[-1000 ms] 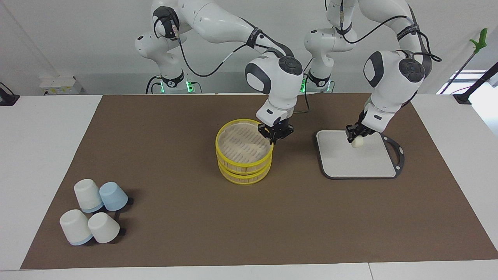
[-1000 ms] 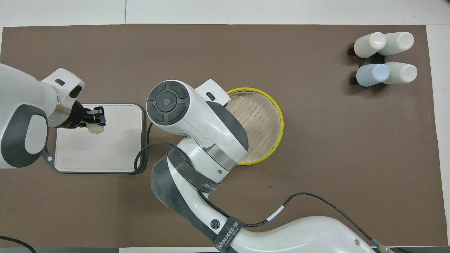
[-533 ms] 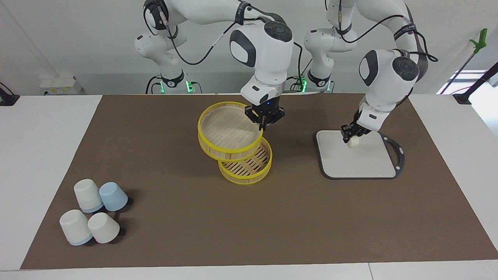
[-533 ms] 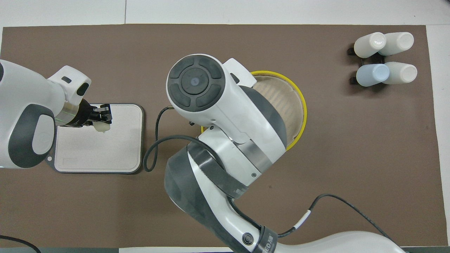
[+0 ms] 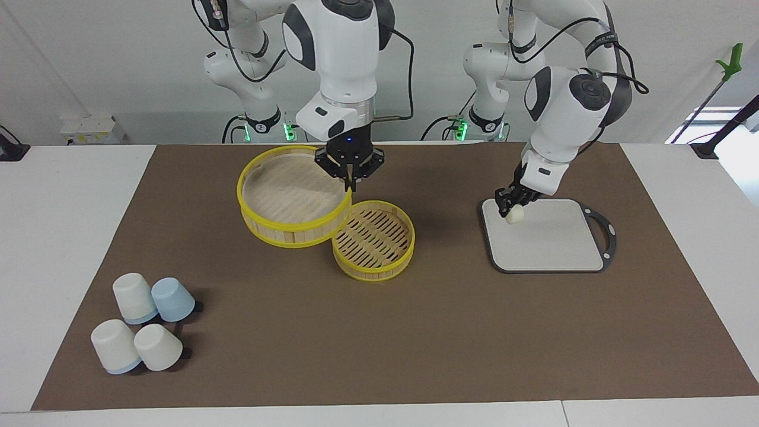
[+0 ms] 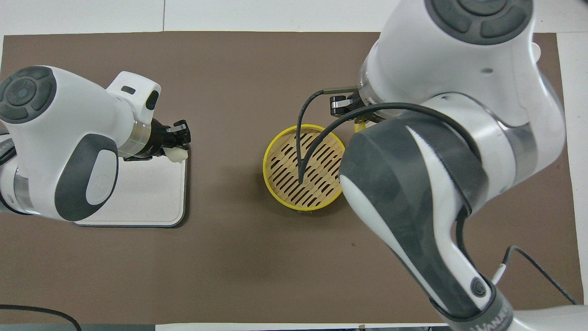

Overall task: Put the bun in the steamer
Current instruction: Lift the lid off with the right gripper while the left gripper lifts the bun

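Note:
The steamer is split into its two tiers. The lower tier (image 5: 373,237) (image 6: 282,181) sits on the brown mat with nothing in it. The upper tier (image 5: 284,193) hangs tilted in the air, overlapping the lower tier's edge on the side toward the right arm's end. My right gripper (image 5: 351,177) is shut on its yellow rim. My left gripper (image 5: 511,203) (image 6: 182,143) is shut on the small cream-white bun (image 5: 515,216) (image 6: 177,155). It holds the bun over the edge of the grey board (image 5: 551,243) (image 6: 147,197) that faces the steamer. In the overhead view the right arm hides the lifted tier.
Several upturned cups (image 5: 142,323), white and pale blue, cluster at the right arm's end of the mat, farther from the robots than the steamer. Bare brown mat (image 5: 450,332) lies between the lower tier and the board.
The right gripper has lifted the upper tier off the stack and carried it toward the right arm's end. The left gripper has moved the bun across the board toward the steamer.

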Tool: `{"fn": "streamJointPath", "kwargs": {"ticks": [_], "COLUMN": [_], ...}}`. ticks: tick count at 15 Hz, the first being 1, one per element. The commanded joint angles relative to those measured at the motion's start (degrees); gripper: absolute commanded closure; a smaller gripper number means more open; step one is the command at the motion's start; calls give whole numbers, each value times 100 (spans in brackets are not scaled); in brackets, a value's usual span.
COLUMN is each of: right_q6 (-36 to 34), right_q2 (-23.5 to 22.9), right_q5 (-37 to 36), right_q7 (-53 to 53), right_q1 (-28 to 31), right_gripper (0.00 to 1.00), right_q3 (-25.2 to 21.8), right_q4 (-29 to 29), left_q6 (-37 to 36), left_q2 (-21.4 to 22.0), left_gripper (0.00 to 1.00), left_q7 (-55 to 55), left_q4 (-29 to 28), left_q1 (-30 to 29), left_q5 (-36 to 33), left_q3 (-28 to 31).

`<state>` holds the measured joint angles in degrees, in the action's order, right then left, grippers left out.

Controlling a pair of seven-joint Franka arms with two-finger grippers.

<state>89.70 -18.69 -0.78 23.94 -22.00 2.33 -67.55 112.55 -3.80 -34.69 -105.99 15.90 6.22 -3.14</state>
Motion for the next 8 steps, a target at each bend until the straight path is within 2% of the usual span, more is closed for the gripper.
{"fn": "streamJointPath", "kwargs": {"ticks": [1, 4, 8], "right_q6": [-75, -93, -32], "right_q2": [234, 330, 471], "right_q5": [86, 121, 130], "right_q7": [-406, -819, -847], "right_q1": [257, 538, 644], "right_gripper": [100, 100, 100], "right_q3": [40, 40, 40], "right_q4": [-197, -302, -636], "left_q6": [-216, -575, -620], "left_q2": [-392, -1076, -1472], "left_gripper": [62, 62, 60], "left_q7": [-773, -1609, -2313], "left_q4": [569, 1456, 1931], "left_q1": [517, 1045, 1555], "left_q5": [108, 64, 55], "left_q3": [85, 94, 112]}}
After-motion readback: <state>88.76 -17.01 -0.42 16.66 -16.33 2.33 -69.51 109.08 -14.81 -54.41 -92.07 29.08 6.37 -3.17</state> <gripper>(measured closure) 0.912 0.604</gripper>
